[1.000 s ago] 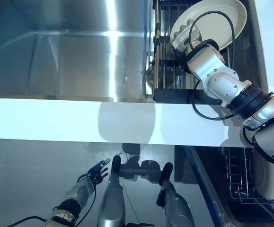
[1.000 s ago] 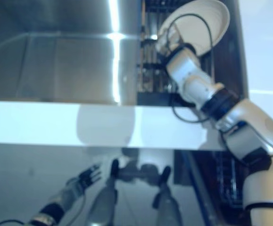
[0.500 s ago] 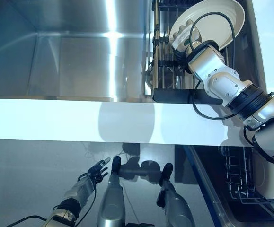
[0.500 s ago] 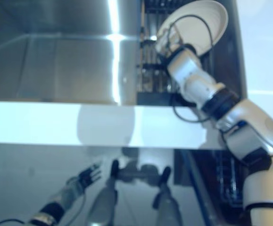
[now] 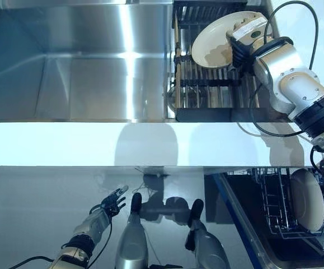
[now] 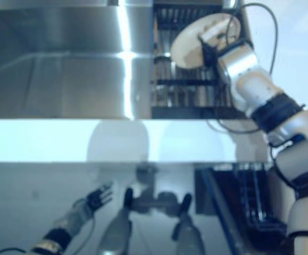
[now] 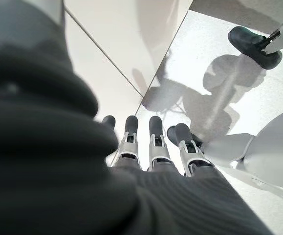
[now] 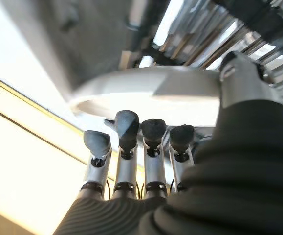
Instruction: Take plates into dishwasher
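Note:
A cream plate is tilted over the black dish rack to the right of the sink. My right hand is shut on the plate's far right rim. In the right wrist view the thumb presses on top of the plate and the fingers curl beneath it. A second cream plate stands on edge in the dishwasher's wire basket at the lower right. My left hand hangs low below the counter, open and empty, with straight fingers.
A deep steel sink fills the upper left. The white counter edge runs across the middle. The dishwasher's blue-edged open door juts out below the counter on the right.
My right hand has turned and drawn the plate toward the left and nearer, from leaning at the rack's far right corner to over the rack's middle. The view has shifted slightly. The left hand stays put.

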You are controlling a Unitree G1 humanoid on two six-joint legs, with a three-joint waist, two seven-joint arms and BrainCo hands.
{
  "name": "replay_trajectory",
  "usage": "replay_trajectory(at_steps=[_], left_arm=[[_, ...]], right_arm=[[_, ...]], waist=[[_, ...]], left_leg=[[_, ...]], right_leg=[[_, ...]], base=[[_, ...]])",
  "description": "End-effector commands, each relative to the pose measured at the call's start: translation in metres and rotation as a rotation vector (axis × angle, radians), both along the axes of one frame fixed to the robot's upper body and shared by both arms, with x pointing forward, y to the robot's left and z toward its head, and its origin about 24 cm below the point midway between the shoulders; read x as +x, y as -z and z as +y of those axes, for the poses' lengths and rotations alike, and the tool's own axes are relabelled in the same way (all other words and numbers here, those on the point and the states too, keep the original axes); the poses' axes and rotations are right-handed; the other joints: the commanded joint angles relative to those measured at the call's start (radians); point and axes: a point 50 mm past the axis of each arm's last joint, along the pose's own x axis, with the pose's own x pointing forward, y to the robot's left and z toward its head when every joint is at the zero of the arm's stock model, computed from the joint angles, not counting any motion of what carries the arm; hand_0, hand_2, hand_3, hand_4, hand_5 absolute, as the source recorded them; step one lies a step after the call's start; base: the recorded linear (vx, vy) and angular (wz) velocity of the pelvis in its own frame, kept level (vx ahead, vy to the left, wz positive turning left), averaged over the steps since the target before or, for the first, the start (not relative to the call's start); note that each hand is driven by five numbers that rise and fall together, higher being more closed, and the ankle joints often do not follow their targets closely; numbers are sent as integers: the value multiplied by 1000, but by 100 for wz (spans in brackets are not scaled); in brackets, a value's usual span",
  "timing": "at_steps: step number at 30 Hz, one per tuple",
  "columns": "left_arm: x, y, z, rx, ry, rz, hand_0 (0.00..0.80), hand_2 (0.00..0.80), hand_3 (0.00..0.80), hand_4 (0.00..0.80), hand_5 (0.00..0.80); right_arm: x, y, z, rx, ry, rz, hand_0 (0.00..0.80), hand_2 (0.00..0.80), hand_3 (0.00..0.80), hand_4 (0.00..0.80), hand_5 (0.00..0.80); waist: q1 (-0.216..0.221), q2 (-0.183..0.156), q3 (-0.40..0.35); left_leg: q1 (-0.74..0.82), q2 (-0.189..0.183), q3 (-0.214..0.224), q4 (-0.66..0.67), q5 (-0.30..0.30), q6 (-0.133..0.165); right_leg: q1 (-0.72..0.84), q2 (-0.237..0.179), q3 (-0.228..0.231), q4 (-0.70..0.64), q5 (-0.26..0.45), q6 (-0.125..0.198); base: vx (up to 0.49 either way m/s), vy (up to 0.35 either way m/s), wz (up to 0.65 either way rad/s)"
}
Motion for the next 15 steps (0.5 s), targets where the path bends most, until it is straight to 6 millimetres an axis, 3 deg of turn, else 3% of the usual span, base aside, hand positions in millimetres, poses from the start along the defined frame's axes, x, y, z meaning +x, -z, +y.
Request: replay_trajectory(at_steps=[1, 15], left_arm=[[-21, 11, 8, 49, 54, 53, 0, 0, 0, 0, 0], [-43, 24, 10, 68, 79, 120, 0, 0, 0, 0, 0]], right_arm=[[-10, -38, 2, 99, -35, -124, 800, 800, 800, 800, 800], [-12, -45, -9, 185, -57, -102, 800, 800, 800, 800, 800]], waist=[[-5, -55, -121], [-2, -69, -202]], left_leg=[[-2, -71, 39, -12, -2, 71], [60, -62, 33, -12, -29, 67]], right_leg=[[34, -29, 25, -1, -11, 64], [100, -27, 28, -1, -40, 61]], base=[[62, -11, -4], [58, -17, -2]])
